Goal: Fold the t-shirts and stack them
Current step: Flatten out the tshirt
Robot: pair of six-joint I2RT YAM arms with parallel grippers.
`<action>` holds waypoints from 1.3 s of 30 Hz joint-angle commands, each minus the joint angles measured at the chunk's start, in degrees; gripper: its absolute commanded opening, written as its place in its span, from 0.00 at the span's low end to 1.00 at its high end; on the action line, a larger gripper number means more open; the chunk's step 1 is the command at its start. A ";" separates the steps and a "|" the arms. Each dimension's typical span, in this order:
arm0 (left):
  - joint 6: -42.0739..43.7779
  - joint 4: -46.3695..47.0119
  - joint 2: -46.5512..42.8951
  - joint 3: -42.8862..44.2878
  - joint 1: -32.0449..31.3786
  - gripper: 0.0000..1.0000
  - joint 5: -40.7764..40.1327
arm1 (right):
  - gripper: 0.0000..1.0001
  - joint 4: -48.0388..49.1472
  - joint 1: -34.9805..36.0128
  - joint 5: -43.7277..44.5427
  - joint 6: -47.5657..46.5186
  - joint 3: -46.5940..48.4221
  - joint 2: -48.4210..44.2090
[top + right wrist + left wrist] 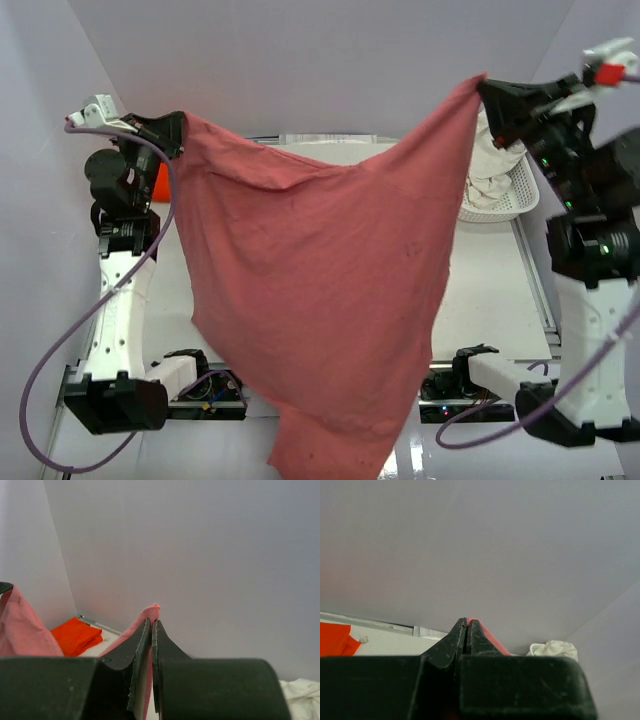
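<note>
Rose shirt (320, 300): dusty rose-red, plain, one tone throughout. Orange shirt (75, 635): bright orange-red, solid. Cream shirt (492, 165): cream-white, plain. Basket (515, 203): white, lattice pattern. Left gripper (180, 135) and right gripper (485, 92): black. Left arm (115, 300) and right arm (590, 330): white links, black joints, with green lights on the right one. Cables (40, 400): purple. Table (500, 290): white. Walls (330, 60): pale grey-lilac.
</note>
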 commanded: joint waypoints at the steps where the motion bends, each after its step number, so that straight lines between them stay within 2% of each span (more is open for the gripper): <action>1: -0.85 6.53 5.09 1.13 0.40 0.00 -0.77 | 0.08 5.74 0.16 -1.26 0.82 3.63 5.40; 3: -1.20 7.51 9.76 3.75 0.40 0.00 -0.60 | 0.08 3.81 0.16 -1.88 0.30 13.28 13.74; 5: -2.16 7.33 17.64 11.12 0.75 0.00 1.06 | 0.08 0.65 0.08 -2.41 0.20 21.80 22.44; 6: -3.30 7.24 20.04 13.67 1.02 0.00 2.12 | 0.08 -0.32 0.08 -2.58 0.73 30.98 25.43; 7: -4.27 6.90 22.07 18.74 1.11 0.00 3.09 | 0.08 -1.12 0.08 -2.67 1.08 35.34 30.42; 9: -5.51 5.93 26.73 23.43 1.11 0.00 4.06 | 0.08 -0.78 -0.54 -3.55 2.22 41.16 33.01; 10: -5.60 4.27 28.66 27.80 1.11 0.00 4.24 | 0.08 1.84 -0.97 -4.60 3.27 38.14 32.76; 11: -5.25 3.12 28.68 29.50 1.11 0.00 3.98 | 0.08 3.43 -1.07 -4.87 3.45 38.10 31.80; 13: -4.54 2.32 29.03 30.57 1.11 0.00 3.71 | 0.08 5.90 -1.15 -5.74 3.11 29.78 28.12; 15: -4.10 3.37 25.45 24.97 1.11 0.00 3.01 | 0.08 6.70 -1.15 -6.62 2.58 24.94 26.35; 16: -4.19 5.03 23.77 22.08 1.11 0.00 2.92 | 0.08 6.79 -1.15 -7.41 2.05 18.74 23.73; 18: -4.45 8.90 17.82 11.01 1.11 0.00 3.88 | 0.08 9.84 -1.15 -7.77 1.79 10.11 19.86; 19: -4.72 10.13 15.95 7.84 1.11 0.00 4.15 | 0.08 11.60 -1.15 -7.68 1.96 -0.37 14.88; 20: -5.15 10.75 14.19 1.55 1.02 0.00 5.28 | 0.08 12.84 -1.15 -7.60 2.57 -5.35 12.65; 23: -6.91 10.15 6.20 -8.76 0.14 0.00 8.80 | 0.08 14.25 -1.15 -7.85 6.07 -24.07 4.12; 24: -7.18 8.75 4.00 -15.41 -0.12 0.00 8.72 | 0.08 13.91 -1.15 -8.03 7.48 -28.73 -0.25; 25: -7.09 4.47 -0.54 -18.27 -0.21 0.00 8.37 | 0.08 13.73 -1.07 -7.95 9.06 -33.57 -2.64; 26: -6.22 2.17 -2.59 -20.82 -0.21 0.00 8.28 | 0.08 13.73 -0.89 -8.29 11.52 -43.01 -5.01; 27: -5.08 -0.55 -4.61 -24.41 -0.21 0.00 7.15 | 0.08 13.30 -0.89 -8.04 12.59 -47.37 -10.00; 29: -2.97 -8.72 -10.33 -27.86 -0.30 0.00 6.53 | 0.08 9.01 -0.72 -6.20 13.30 -55.80 -13.90; 31: -2.43 -13.99 -14.71 -31.55 -0.30 0.00 5.12 | 0.08 0.60 -0.72 -3.65 11.55 -57.60 -17.59; 35: -3.57 -15.96 -19.12 -36.57 -0.21 0.00 4.77 | 0.08 -5.51 -0.72 -1.71 11.19 -59.45 -24.54; 38: -3.67 -13.94 -17.48 -34.66 -0.30 0.00 5.38 | 0.08 -7.62 -0.72 -1.00 10.58 -54.90 -23.42; 39: -3.32 -13.85 -14.07 -32.81 -0.30 0.00 5.82 | 0.08 -7.80 -0.80 -1.52 10.14 -50.53 -20.88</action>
